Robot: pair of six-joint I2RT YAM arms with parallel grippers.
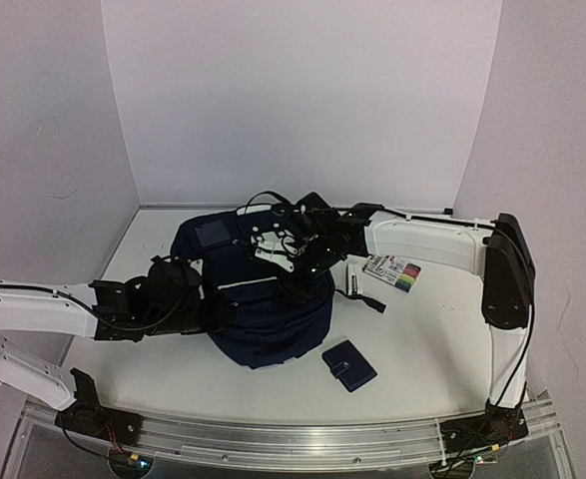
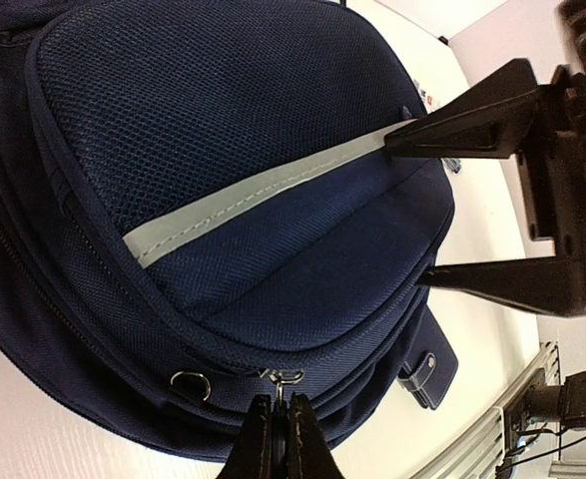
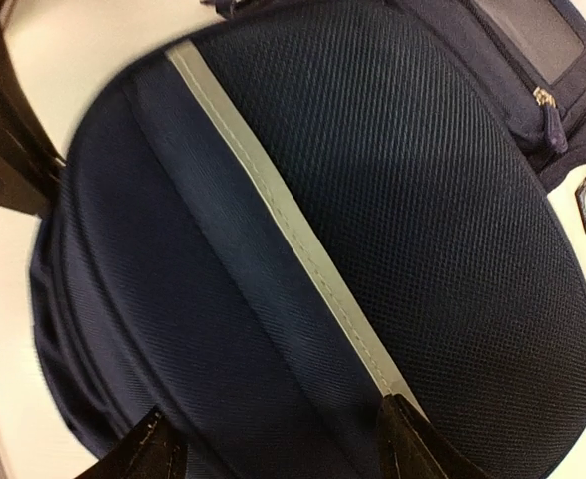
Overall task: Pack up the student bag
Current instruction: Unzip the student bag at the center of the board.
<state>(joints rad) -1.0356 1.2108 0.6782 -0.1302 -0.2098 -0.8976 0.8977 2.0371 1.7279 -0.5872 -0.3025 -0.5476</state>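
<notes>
The student bag (image 1: 268,309) is a navy backpack with a grey-white stripe, lying mid-table. My left gripper (image 1: 211,299) is at its left side. In the left wrist view this gripper (image 2: 278,424) is shut on a small metal zipper pull (image 2: 281,387) on the bag (image 2: 223,120). My right gripper (image 1: 297,267) is above the bag's front pocket, open. In the right wrist view one fingertip is at the stripe (image 3: 273,200) and the other to the left of it, touching the fabric or just above it. Its two fingers (image 2: 472,125) also show in the left wrist view.
A small navy wallet (image 1: 349,365) lies on the table in front of the bag to the right. A box of coloured markers (image 1: 393,271) and a dark pen (image 1: 356,279) lie right of the bag. White walls enclose the table.
</notes>
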